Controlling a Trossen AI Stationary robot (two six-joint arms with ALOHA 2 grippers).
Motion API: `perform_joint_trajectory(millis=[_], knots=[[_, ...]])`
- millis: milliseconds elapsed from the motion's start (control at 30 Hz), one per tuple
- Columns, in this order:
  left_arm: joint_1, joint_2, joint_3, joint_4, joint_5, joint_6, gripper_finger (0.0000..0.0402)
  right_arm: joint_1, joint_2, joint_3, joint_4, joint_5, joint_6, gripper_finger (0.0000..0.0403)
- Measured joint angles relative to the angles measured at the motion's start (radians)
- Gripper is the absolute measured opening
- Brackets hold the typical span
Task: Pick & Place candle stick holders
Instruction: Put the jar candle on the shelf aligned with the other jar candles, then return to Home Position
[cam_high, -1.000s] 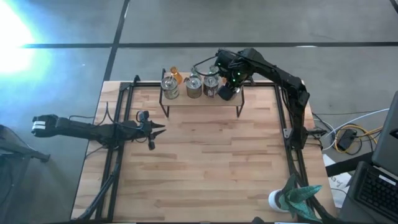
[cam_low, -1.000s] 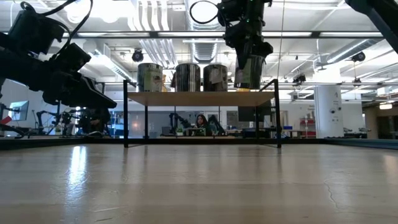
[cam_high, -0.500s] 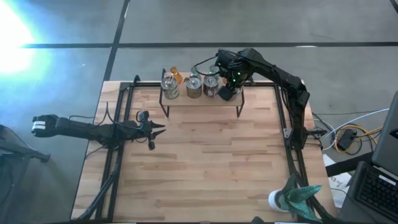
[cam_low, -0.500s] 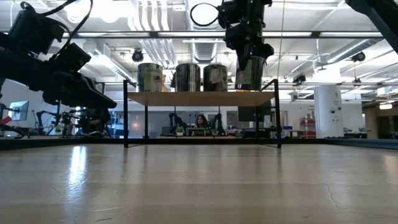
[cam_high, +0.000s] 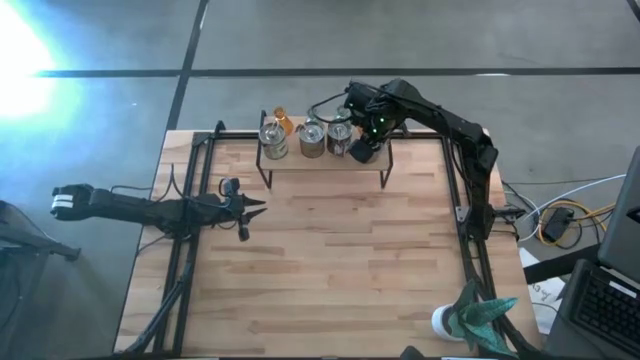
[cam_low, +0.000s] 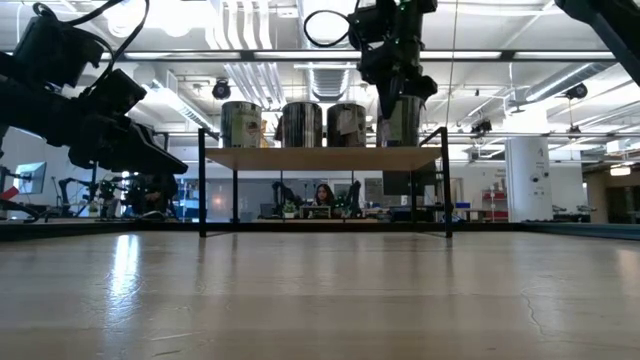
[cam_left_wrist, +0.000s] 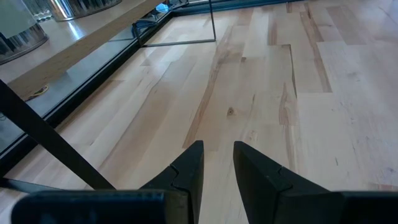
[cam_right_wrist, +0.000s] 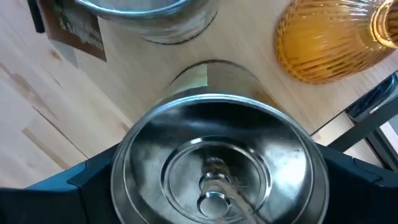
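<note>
A grey concrete floor (cam_high: 120, 40) is seen around the table; ceiling pipes (cam_low: 250, 30) and a white column (cam_low: 528, 180) are lit brightly.

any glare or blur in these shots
High view: a bright white glare washes out the floor at the upper left. Low view: the tabletop mirrors the ceiling lights, and the left arm is a dark silhouette. Right wrist view: the silvery holder fills the frame, and the amber holder behind looks soft.
</note>
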Motion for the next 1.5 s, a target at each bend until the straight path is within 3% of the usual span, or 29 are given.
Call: perform_joint_trajectory(millis=[967, 1167, 1500], knots=[[0.000, 0.000, 0.000, 0.000, 0.000, 0.000, 0.0092, -0.004, -0.001, -0.023, 0.050, 0.032, 0.005, 0.0376], [0.000, 0.000, 0.000, 0.000, 0.000, 0.000, 0.0092, -0.004, 0.000, -0.024, 0.057, 0.028, 0.000, 0.0397], [0.000, 0.000, 0.000, 0.000, 0.000, 0.000, 0.0092, -0.005, 0.000, -0.024, 0.057, 0.034, -0.014, 0.0400]])
